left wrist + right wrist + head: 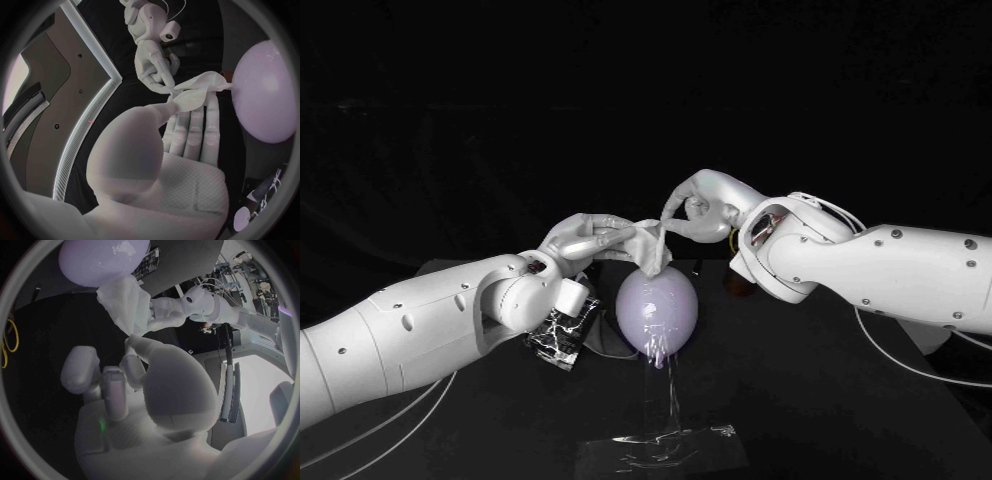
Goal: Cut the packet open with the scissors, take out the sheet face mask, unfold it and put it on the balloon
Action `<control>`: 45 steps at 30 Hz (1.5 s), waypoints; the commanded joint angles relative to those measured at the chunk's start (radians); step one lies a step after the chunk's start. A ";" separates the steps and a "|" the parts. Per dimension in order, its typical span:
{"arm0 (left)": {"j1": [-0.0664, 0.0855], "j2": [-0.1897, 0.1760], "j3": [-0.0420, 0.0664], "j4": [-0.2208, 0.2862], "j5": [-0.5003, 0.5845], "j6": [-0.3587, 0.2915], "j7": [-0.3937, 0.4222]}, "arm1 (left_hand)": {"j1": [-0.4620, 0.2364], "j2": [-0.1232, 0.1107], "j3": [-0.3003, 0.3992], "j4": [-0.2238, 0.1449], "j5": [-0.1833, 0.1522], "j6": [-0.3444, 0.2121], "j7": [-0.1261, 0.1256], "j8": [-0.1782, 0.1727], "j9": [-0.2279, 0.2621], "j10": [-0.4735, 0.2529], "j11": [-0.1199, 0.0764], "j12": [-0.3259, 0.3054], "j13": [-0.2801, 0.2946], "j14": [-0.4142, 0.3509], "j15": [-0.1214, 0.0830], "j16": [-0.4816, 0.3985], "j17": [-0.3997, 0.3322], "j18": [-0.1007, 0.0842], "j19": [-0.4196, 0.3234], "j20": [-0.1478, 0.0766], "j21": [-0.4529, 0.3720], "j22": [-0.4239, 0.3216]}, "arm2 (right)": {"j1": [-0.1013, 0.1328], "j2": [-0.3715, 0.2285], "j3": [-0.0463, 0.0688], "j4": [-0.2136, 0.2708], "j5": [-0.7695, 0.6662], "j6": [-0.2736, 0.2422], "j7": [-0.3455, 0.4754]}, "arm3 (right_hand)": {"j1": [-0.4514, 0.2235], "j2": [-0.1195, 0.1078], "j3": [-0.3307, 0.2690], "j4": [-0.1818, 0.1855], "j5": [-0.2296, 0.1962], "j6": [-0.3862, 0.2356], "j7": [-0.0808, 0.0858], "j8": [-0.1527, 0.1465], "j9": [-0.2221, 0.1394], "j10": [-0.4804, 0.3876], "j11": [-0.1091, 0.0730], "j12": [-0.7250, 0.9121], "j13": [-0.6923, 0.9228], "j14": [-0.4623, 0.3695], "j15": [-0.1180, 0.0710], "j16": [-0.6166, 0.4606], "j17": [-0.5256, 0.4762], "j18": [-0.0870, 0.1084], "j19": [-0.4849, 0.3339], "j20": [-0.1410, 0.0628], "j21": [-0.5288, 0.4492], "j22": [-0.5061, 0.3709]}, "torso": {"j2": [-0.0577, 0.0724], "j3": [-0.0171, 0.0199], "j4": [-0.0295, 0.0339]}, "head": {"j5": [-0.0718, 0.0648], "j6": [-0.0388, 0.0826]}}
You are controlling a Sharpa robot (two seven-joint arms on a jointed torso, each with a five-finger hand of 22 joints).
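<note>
The crumpled white sheet face mask (648, 246) hangs bunched right over the crown of the pale lilac oval balloon (658, 312), touching it or just clear (I cannot tell which). Both hands hold it. The left hand (589, 238) presses one edge between thumb and outstretched fingers, and the right hand (698, 208) pinches the opposite edge from above. The balloon's long axis stands upright, tethered by a clear plastic strip (668, 440), so the mask probably needs spreading sideways, then lowering. The black patterned packet (564, 338) lies on the black worktop (848, 420) beside the left arm.
</note>
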 commanded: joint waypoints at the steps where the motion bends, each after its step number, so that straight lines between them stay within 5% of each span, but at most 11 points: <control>1: 0.002 0.004 0.001 -0.003 -0.018 -0.003 0.011 | -0.002 0.009 0.006 0.001 0.004 0.005 0.000 0.006 0.016 0.004 0.000 0.001 0.000 0.002 -0.002 0.004 0.001 0.013 0.003 -0.004 0.007 0.001 | 0.018 0.006 0.001 -0.009 -0.039 0.185 -0.019 | 0.004 0.006 0.005 0.000 0.003 0.017 -0.007 0.032 0.036 0.031 -0.022 0.004 0.012 0.106 -0.006 0.006 0.263 0.000 0.005 -0.001 0.006 0.146 | 0.001 -0.0001 0.0004 | -0.002 0.002; 7: 0.004 0.009 0.002 -0.012 -0.022 -0.005 0.012 | -0.002 0.009 0.006 0.001 0.004 0.005 0.000 0.006 0.016 0.004 0.000 0.001 0.000 0.002 -0.002 0.004 0.001 0.013 0.003 -0.004 0.007 0.001 | 0.050 0.022 0.001 -0.028 -0.075 0.313 -0.042 | 0.004 0.006 0.005 0.000 0.003 0.017 -0.007 0.033 0.037 0.031 -0.022 0.004 0.012 0.106 -0.006 0.006 0.263 -0.001 0.006 -0.001 0.009 0.146 | 0.000 -0.0007 -0.0001 | -0.003 0.003; 12: 0.005 0.011 0.002 -0.017 -0.026 -0.005 0.012 | -0.002 0.009 0.007 0.000 0.004 0.005 0.000 0.006 0.016 0.004 0.000 0.001 0.000 0.001 -0.002 0.004 0.001 0.013 0.003 -0.004 0.007 0.001 | 0.066 0.034 0.001 -0.041 -0.131 0.354 -0.057 | 0.002 0.005 0.005 0.000 0.003 0.017 -0.007 0.034 0.038 0.031 -0.022 0.006 0.014 0.106 -0.005 0.006 0.263 -0.001 0.006 -0.001 0.013 0.148 | 0.001 -0.0003 0.0007 | -0.004 0.003; 35: 0.008 0.023 0.002 -0.035 -0.051 0.007 0.010 | -0.002 0.008 0.010 -0.003 0.004 0.005 0.001 0.005 0.017 0.003 0.001 0.000 0.000 0.001 -0.002 0.003 0.003 0.013 0.004 -0.006 0.010 0.003 | 0.087 0.041 0.001 -0.050 -0.272 0.292 -0.093 | -0.003 0.002 0.005 0.000 0.003 0.018 -0.008 0.037 0.040 0.034 -0.022 0.011 0.018 0.106 -0.005 0.006 0.263 -0.005 0.012 -0.002 0.037 0.154 | 0.001 0.0009 0.0005 | -0.011 0.003; 45: 0.015 0.040 0.003 -0.042 -0.050 0.013 0.008 | -0.002 0.008 0.011 -0.003 0.004 0.005 0.002 0.004 0.018 0.003 0.001 0.000 0.000 0.000 -0.002 0.003 0.003 0.013 0.004 -0.006 0.011 0.003 | 0.082 0.059 -0.002 -0.061 -0.201 0.254 -0.066 | -0.023 -0.001 0.007 0.012 0.003 -0.002 -0.002 0.031 0.042 0.005 -0.017 -0.068 -0.030 0.106 -0.001 0.006 0.263 0.008 -0.014 -0.001 -0.054 0.136 | 0.000 0.0013 0.0014 | -0.009 0.001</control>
